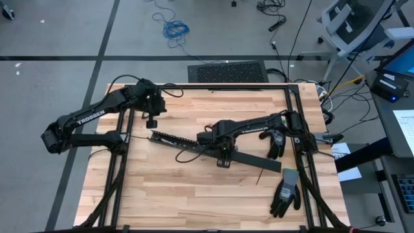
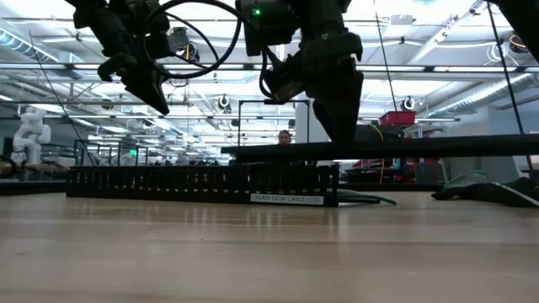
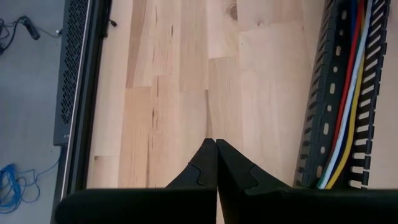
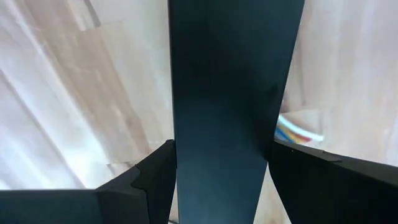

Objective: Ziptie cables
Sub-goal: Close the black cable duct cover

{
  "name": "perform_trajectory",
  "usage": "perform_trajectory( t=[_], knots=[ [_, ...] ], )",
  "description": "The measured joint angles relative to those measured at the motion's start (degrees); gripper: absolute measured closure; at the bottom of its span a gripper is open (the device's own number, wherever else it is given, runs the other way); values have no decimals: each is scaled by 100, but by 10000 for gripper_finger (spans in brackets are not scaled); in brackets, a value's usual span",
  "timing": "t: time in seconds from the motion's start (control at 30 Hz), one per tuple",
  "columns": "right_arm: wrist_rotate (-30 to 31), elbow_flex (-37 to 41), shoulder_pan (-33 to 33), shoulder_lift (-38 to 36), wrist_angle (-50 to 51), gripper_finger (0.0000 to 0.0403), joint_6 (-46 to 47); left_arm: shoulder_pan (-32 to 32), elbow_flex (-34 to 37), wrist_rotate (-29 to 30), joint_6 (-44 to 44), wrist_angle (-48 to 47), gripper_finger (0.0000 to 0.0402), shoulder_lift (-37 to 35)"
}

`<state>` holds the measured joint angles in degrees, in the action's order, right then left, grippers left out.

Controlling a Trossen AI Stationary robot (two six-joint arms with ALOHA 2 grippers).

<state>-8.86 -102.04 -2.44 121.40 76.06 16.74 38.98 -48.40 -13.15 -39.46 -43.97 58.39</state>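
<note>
A black slotted cable duct [image 1: 178, 142] lies flat on the wooden table, left of centre. The cables [image 3: 348, 93] run along inside it: red, blue, white and yellow wires. A short stretch of them [image 4: 292, 132] also shows beside a long flat black cover strip [image 1: 259, 162]. My right gripper [image 1: 223, 157] holds this strip, which hangs level over the duct [image 2: 202, 181]. My left gripper [image 1: 151, 122] hovers shut above the table's far left, clear of everything, with the duct off to its side in the left wrist view. My right gripper pinches the cover strip across its width, one finger [image 4: 155, 174] on each long edge [image 4: 177, 143]. The fingers point down from above and lie across the strip. The strip [image 2: 421, 147] is lifted clear and stays about level, just above the duct.
One dark work glove [image 1: 284, 194] lies near the table's right front, and another [image 1: 277, 142] lies by the right arm's base. A thin dark strip [image 1: 259, 176] rests on the wood beside them. Black frame rails [image 1: 123, 168] border the table. A person [image 2: 285, 136] stands far off in the room.
</note>
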Motion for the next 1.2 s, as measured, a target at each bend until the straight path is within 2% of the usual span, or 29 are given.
perform_trajectory(
  t=[0.1,0.3,0.53,0.9,1.2],
  knots=[
    [-130,0,-12,0,0,202,188,0,0,0,0,0,401,1],
    [169,0,-31,0,-163,202,499,-2,0,29,0,0,401,0],
    [297,23,-96,74,-319,202,521,0,1,28,0,-2,401,1],
    [336,474,-111,69,-445,202,483,0,4,16,6,0,401,2],
    [441,401,-92,73,-419,202,375,-118,4,-1280,11,64,401,139]
  ],
)
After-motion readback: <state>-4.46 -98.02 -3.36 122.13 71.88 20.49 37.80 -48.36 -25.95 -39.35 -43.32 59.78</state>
